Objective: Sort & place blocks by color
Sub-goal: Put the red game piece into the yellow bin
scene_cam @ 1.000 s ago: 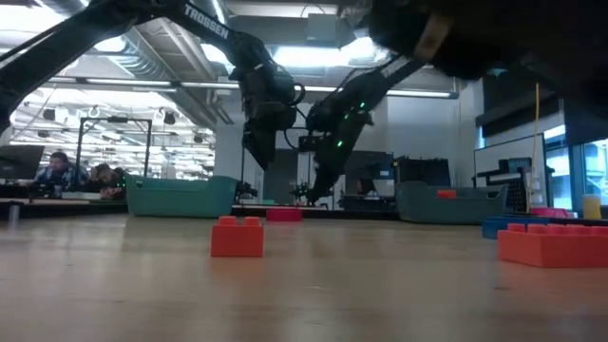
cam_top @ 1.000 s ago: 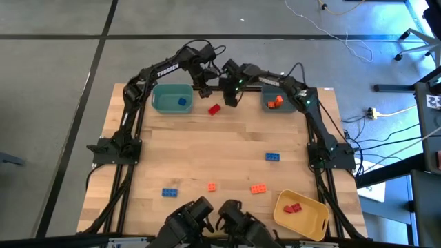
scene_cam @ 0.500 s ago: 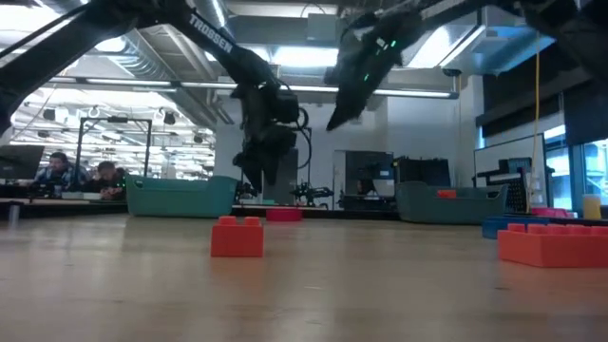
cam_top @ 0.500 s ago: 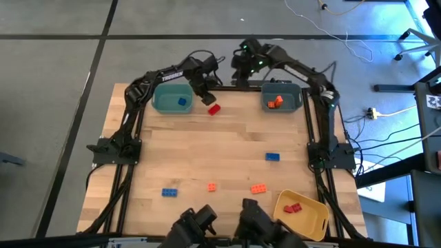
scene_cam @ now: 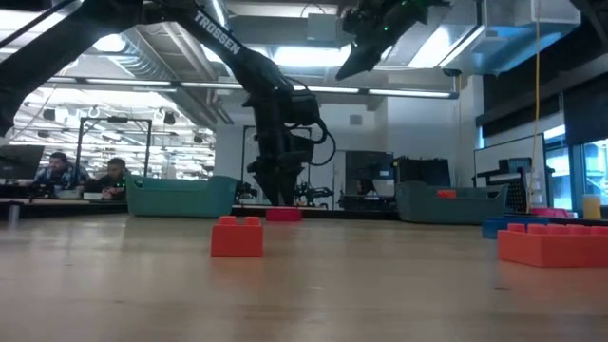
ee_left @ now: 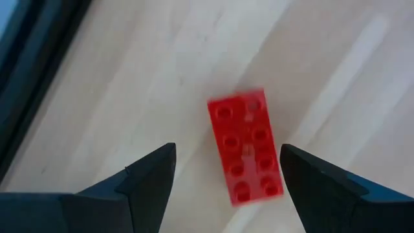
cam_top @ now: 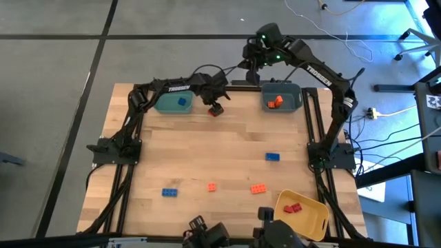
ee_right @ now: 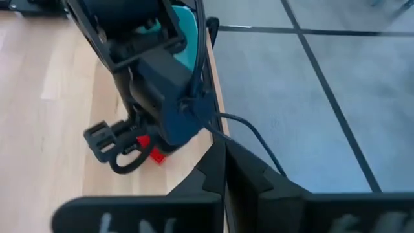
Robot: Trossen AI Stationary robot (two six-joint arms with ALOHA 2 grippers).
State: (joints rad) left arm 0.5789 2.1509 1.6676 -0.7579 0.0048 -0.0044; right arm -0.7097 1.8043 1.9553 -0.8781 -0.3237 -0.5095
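A red oblong block (ee_left: 246,147) lies flat on the wooden table, studs up, near the far edge between the two far bins; in the high view it shows as the red block (cam_top: 215,112). My left gripper (ee_left: 226,158) hangs open just above it, pointing steeply down, one finger on each side of the block without touching it; the low view shows this gripper (scene_cam: 278,195) close over the table. My right gripper (cam_top: 252,60) is shut and empty, raised high past the table's far edge.
A teal bin (cam_top: 162,103) holds a blue block (cam_top: 182,102). A grey-blue bin (cam_top: 291,103) holds orange blocks, and a yellow bin (cam_top: 310,219) at the near right holds red. Loose blue blocks (cam_top: 273,156), (cam_top: 169,192) and orange blocks (cam_top: 211,186), (cam_top: 258,188) lie on the near half.
My left gripper has come down and moved over the red block, staying open. My right gripper, still shut, has risen steeply from beside the red block and drawn back past the table's far edge. The blocks have not moved.
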